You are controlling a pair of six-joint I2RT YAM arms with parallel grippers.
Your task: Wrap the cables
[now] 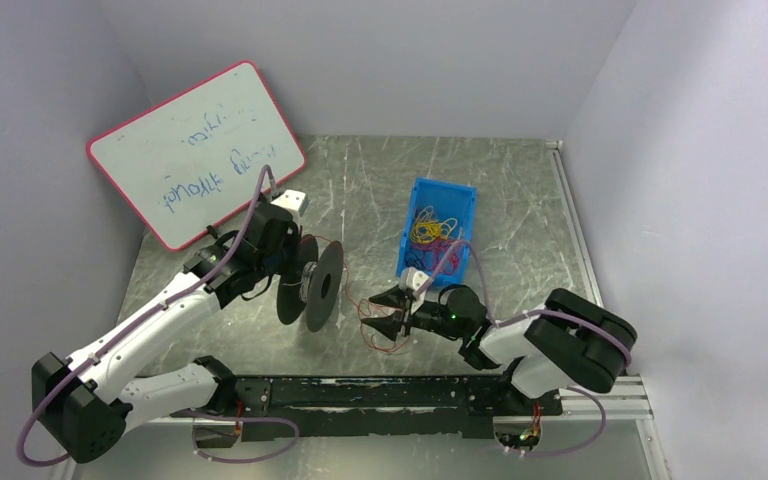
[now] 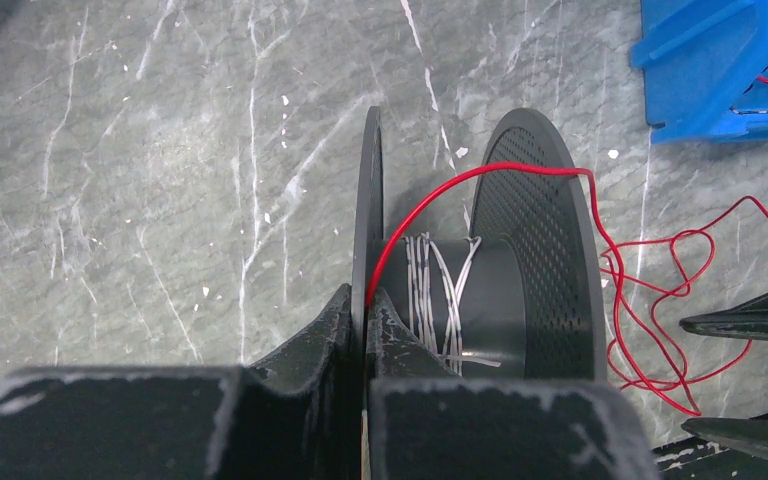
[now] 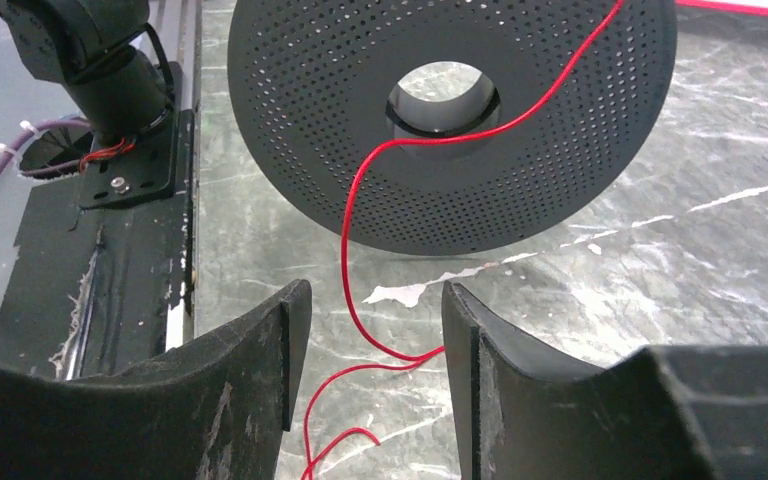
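Spool (image 1: 312,285), loose red wire (image 3: 346,250), blue bin (image 1: 447,190) holding wire tangle (image 1: 428,230)

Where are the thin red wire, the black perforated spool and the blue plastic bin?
thin red wire (image 3: 347,280): right wrist view, strand just below the flange.
black perforated spool (image 1: 324,286): top external view, its right flange.
blue plastic bin (image 1: 444,192): top external view, far wall.

The left arm (image 1: 150,335) and right arm (image 1: 550,345) wore white shells between black joints, each trailed by a purple cable (image 1: 24,440). The fingers (image 3: 250,380) of the right gripper (image 3: 370,330) were black, curved wedges, scuffed pale at the edges. A black rail (image 1: 360,392) joined the bases along the bench's (image 1: 380,200) near edge.
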